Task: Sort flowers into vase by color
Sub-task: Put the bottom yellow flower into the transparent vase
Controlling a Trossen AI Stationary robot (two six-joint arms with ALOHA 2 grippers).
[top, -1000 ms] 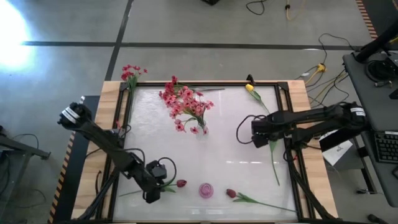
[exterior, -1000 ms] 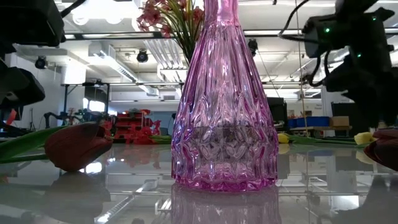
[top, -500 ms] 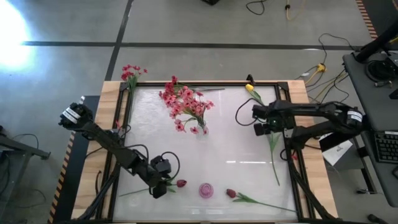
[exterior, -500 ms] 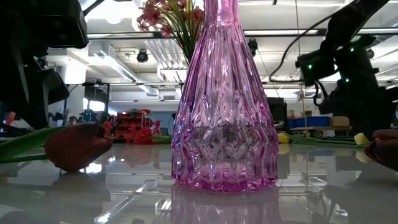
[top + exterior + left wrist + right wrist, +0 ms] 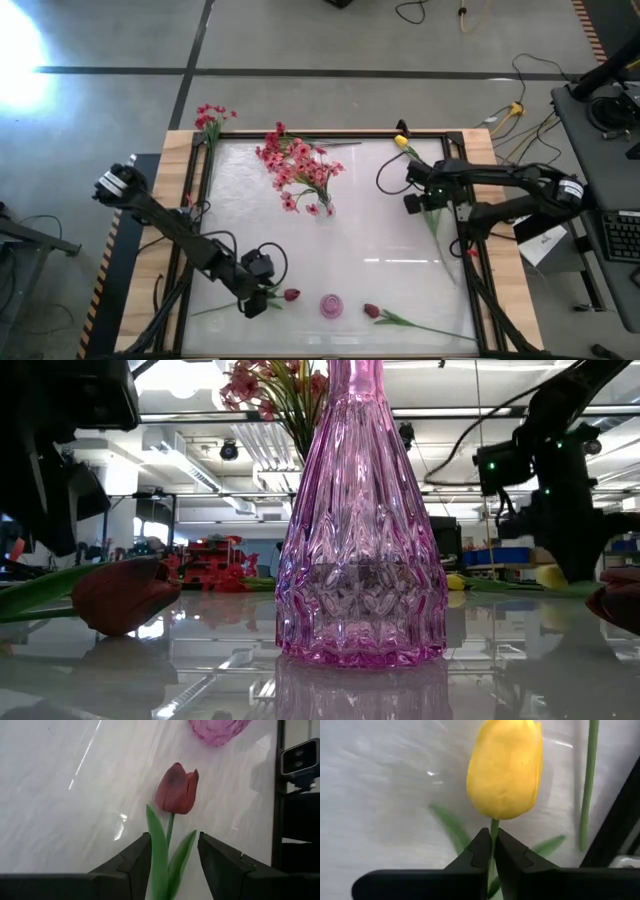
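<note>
Yellow tulip (image 5: 505, 767) rides pinched in the right gripper (image 5: 491, 847) near the table's right edge; left gripper (image 5: 171, 852), fingers spread, must centre on the red tulip (image 5: 177, 788) stem.

Bright ceiling strips light the room evenly, and a white flare burns on the floor (image 5: 20, 45) at the far left. The glossy desk (image 5: 340, 240) throws streaks of glare and mirrors the pink vase (image 5: 360, 520). Close in, the yellow tulip (image 5: 506, 767) looks softly blurred.
</note>
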